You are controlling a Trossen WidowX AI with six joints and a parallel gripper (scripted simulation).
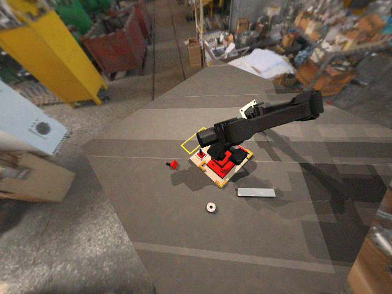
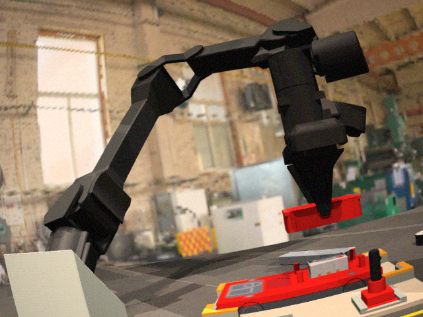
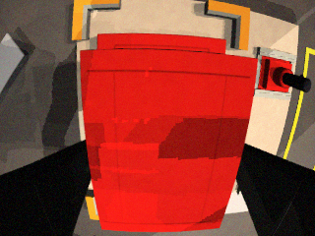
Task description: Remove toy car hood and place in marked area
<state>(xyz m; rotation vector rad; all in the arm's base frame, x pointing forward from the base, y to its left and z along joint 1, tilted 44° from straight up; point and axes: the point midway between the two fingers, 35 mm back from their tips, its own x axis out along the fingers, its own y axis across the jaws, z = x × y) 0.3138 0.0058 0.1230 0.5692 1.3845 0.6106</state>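
I'm holding the red hood (image 1: 225, 158) (image 2: 345, 209) (image 3: 162, 98) in the gripper (image 2: 324, 214) (image 3: 164, 149), fingers closed on its two long sides, hood up above the toy car (image 1: 221, 172) (image 2: 273, 282), slightly tilted in the exterior view. Handling guess: light, stiff, thin-walled, smooth enough to slip or pivot if I'm rushing. Mid-length on the side walls is looking like the right hold; squeezing harder might be bowing them. Exterior is showing the air gap under the hood and the car's pegs and grey block (image 2: 328, 265); top isn't giving me that height. Top is showing the yellow marked area (image 1: 185, 149) beside the board (image 1: 194, 159) (image 2: 293, 310) (image 3: 273, 118); wrist is catching only part of its outline, but both fingers on the hood.
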